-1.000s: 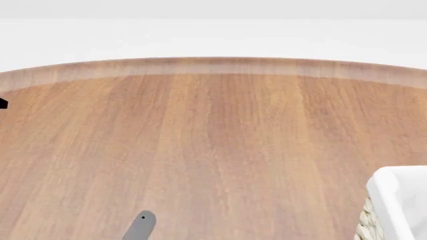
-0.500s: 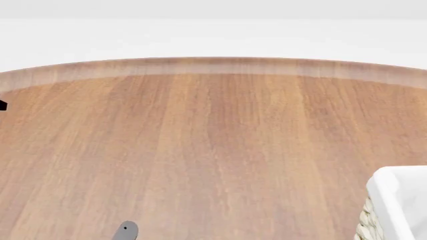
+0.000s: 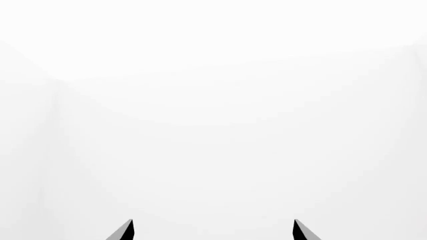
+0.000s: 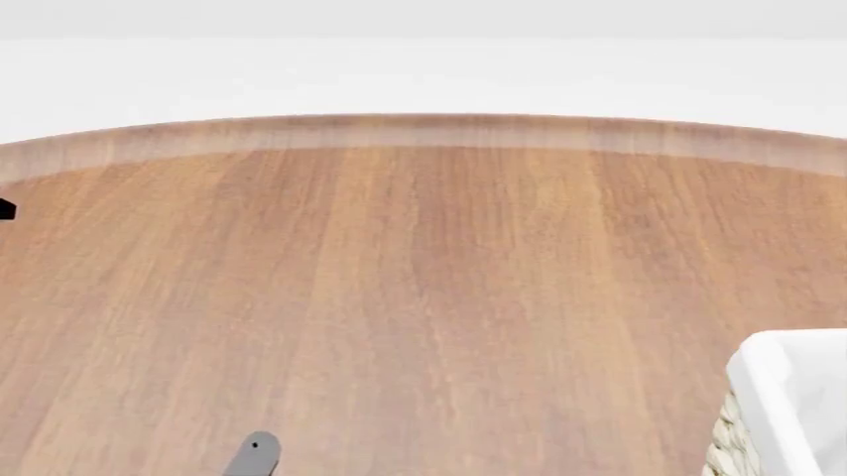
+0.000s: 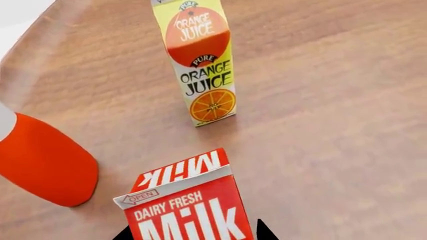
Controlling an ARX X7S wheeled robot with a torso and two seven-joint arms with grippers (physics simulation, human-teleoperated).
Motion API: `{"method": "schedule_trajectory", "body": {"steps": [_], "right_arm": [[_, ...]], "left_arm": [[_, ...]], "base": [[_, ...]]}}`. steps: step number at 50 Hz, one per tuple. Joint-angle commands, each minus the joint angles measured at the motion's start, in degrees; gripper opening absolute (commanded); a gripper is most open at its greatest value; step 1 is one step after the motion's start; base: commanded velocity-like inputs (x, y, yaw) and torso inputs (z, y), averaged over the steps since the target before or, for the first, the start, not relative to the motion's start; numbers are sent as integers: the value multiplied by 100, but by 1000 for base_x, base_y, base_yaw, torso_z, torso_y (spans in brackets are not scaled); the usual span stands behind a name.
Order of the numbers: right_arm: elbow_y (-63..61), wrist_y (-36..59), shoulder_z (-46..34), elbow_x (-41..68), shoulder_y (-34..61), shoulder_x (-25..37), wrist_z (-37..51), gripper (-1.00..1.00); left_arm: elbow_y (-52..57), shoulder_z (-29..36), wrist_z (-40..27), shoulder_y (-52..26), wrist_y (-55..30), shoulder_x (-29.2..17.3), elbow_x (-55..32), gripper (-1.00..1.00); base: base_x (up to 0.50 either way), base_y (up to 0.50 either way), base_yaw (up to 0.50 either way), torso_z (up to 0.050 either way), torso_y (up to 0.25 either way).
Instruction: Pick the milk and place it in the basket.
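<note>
The milk (image 5: 183, 200), a red gable-top carton with white lettering, fills the near part of the right wrist view. My right gripper (image 5: 193, 232) is shut on it, one black fingertip against each side. The carton's base is out of frame. It does not show in the head view, and neither does the right gripper. A corner of the basket (image 4: 784, 392) with its white cloth rim and cream wicker shows at the head view's lower right. My left gripper (image 3: 213, 230) is open, holding nothing, and faces a plain white background.
An orange juice carton (image 5: 199, 62) stands on the wooden table (image 5: 333, 125) just beyond the milk. A red-orange rounded object (image 5: 43, 167) sits beside the milk. A grey arm piece (image 4: 254, 452) pokes in at the head view's bottom edge, and a black tip (image 4: 6, 209) at its left edge.
The grey arm piece at the bottom of the head view has sunk lower and shifted left. The table and basket have not moved.
</note>
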Motion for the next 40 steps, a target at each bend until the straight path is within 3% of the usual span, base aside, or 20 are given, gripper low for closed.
{"method": "schedule_trajectory", "body": {"steps": [1, 40], "right_arm": [[-316, 284, 178, 109, 70, 93, 221, -100], [-2809, 2401, 1942, 1382, 1304, 642, 1778, -100]], "left_arm": [[-17, 30, -18, 3, 26, -15, -4, 100], [-33, 34, -96, 19, 61, -100, -61, 100]], "base": [[0, 0, 0, 0, 0], [0, 0, 0, 0, 0]]}}
